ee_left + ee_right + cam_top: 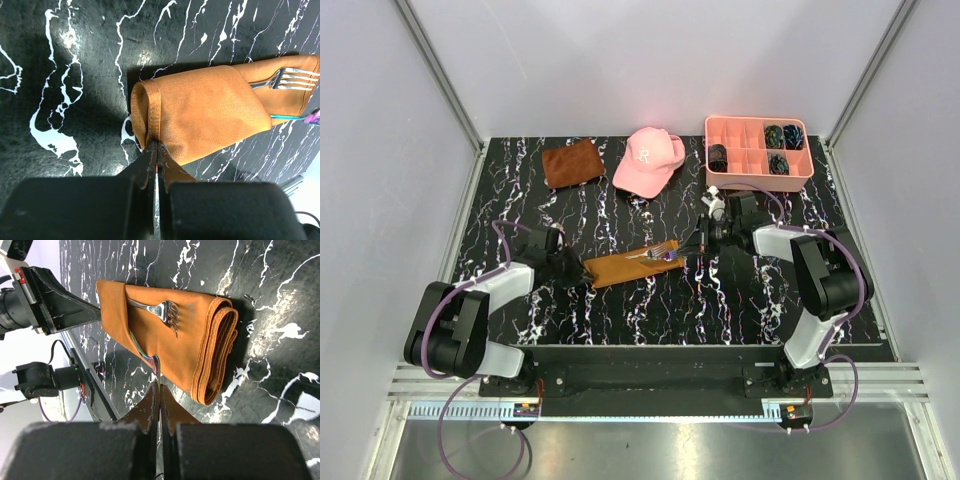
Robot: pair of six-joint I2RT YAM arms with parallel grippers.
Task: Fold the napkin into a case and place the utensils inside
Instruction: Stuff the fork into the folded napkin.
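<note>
Case (625, 267) lies mid-table. Fork (160, 310) tines and 1 purple-tipped utensil (150, 357) poke out of its mouth. Left gripper (154, 145) is pressed together at the folded end. Right gripper (159, 387) is pressed together at the purple tip; cannot tell if it pinches. Judgement: push the utensil along the case's length, left bracing the fold.

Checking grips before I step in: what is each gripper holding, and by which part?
Left gripper seems to pinch the case at its folded end; right gripper seems to pinch a utensil by its head end.
</note>
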